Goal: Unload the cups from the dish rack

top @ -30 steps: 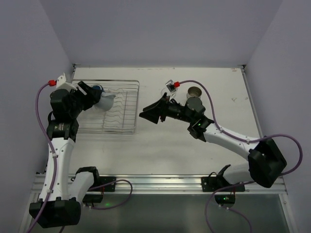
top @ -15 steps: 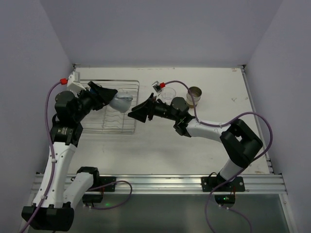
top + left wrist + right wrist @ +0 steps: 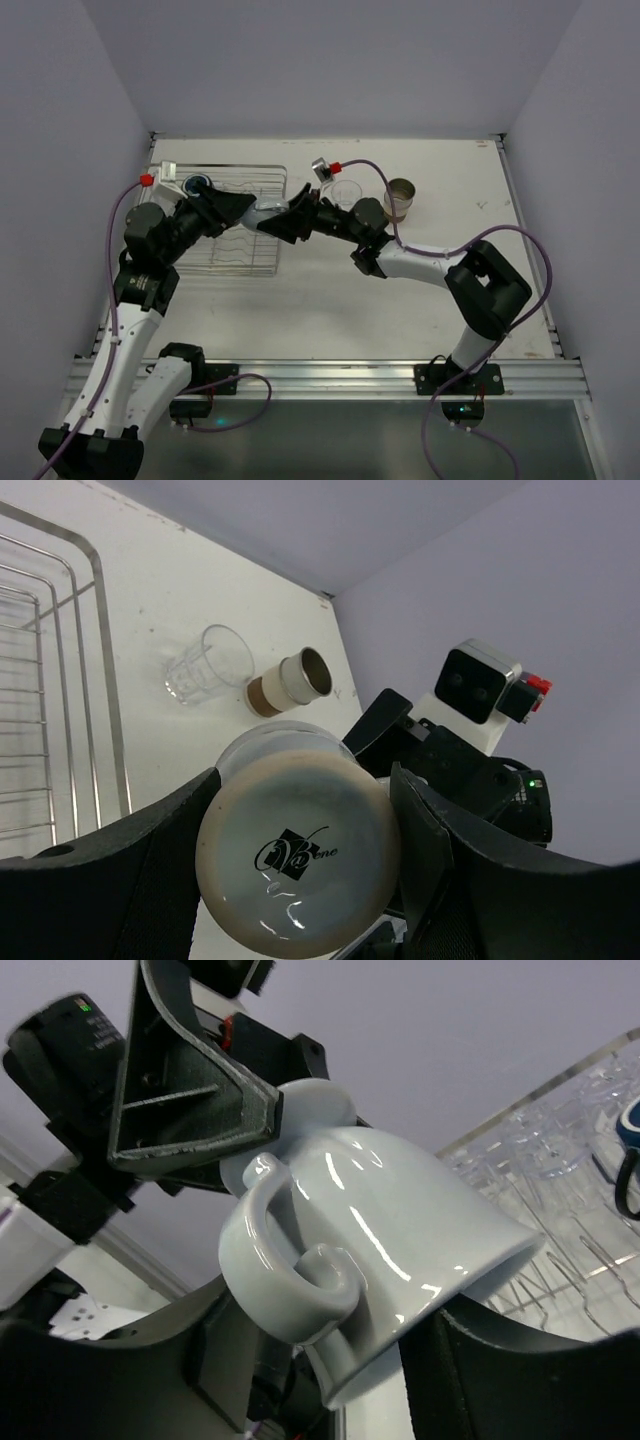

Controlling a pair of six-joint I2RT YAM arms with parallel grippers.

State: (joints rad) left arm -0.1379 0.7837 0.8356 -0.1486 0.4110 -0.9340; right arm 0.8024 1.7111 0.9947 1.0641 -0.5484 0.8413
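Observation:
My left gripper [image 3: 248, 208] is shut on a pale blue handled cup [image 3: 268, 213], held in the air at the right end of the silver wire dish rack [image 3: 235, 250]. The left wrist view shows the cup's base [image 3: 298, 855] between my fingers. My right gripper [image 3: 287, 218] is open, with one jaw on each side of the cup's rim [image 3: 400, 1230], handle towards the camera. A dark blue mug [image 3: 197, 183] stands in the rack's far left corner.
A clear tumbler [image 3: 346, 192] and a brown-tan cup [image 3: 400, 195] stand on the white table right of the rack; both also show in the left wrist view [image 3: 205, 665] [image 3: 290, 680]. The two arms meet over the rack's right edge.
My left gripper carried the pale blue cup from the rack's left part to its right end. My right gripper moved left, and its open jaws now sit round the cup's rim.

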